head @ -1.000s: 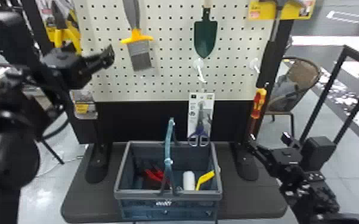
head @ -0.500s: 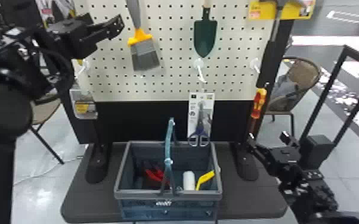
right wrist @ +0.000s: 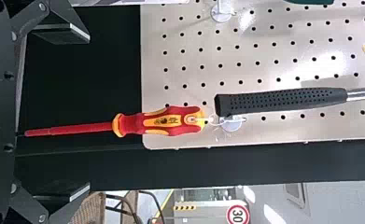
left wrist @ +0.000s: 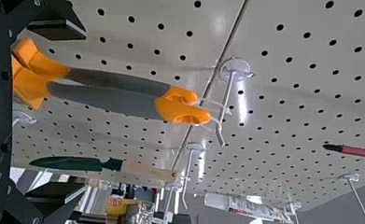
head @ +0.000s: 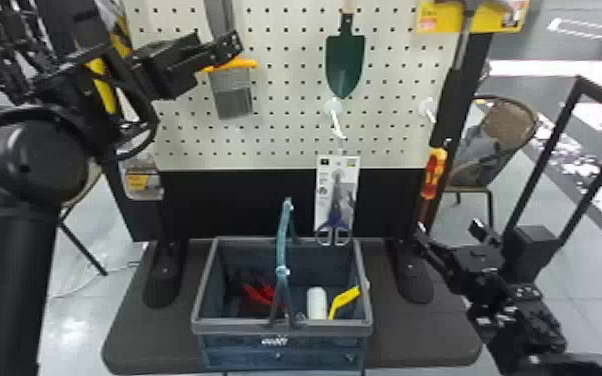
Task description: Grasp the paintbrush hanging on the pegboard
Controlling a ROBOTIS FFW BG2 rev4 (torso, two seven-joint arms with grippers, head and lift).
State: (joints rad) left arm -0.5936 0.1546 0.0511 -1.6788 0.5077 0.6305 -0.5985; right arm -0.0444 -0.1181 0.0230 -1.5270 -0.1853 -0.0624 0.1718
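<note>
The paintbrush (head: 232, 92), with a grey handle, orange ferrule and grey bristles, hangs from a hook on the white pegboard (head: 290, 125). My left gripper (head: 225, 47) is raised at the brush's ferrule, coming from the left. In the left wrist view, the left gripper (left wrist: 84, 112) is open and the paintbrush (left wrist: 110, 91) handle lies between the two fingers with gaps on both sides. My right gripper (head: 447, 235) is parked low at the table's right end. The right gripper (right wrist: 77, 112) is open and holds nothing.
A green trowel (head: 345, 60), a packaged pair of scissors (head: 335, 200), a red screwdriver (head: 432, 172) and a hammer (right wrist: 283, 100) also hang on the board. A blue basket (head: 200, 300) with a raised handle stands mid-table, holding small tools. A chair stands behind on the right.
My left arm has swung up and to the right, bringing its gripper from beside the board's left edge to the paintbrush. The right arm has stayed still.
</note>
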